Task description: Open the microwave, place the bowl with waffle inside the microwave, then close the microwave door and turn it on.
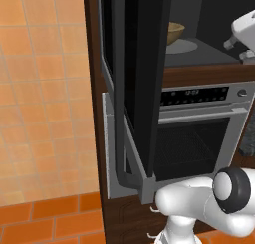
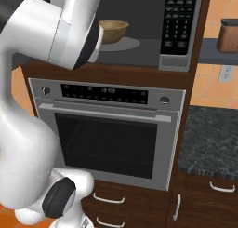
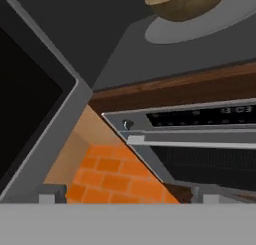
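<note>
Wooden bowl [image 3: 184, 3] sits inside the microwave [image 2: 139, 50], beyond the wide-spread, empty end effector [image 3: 128, 195].

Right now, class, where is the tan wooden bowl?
The tan wooden bowl sits on the grey round turntable inside the open microwave, left of the black keypad panel and above the silver oven.

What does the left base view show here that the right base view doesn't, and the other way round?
Left base view alone: the swung-open black glass microwave door, edge-on, and the orange tiled wall. Right base view alone: the microwave's black keypad panel, a brown canister on a shelf and the dark speckled counter. Both: the tan bowl on the grey turntable, and the silver oven below.
</note>
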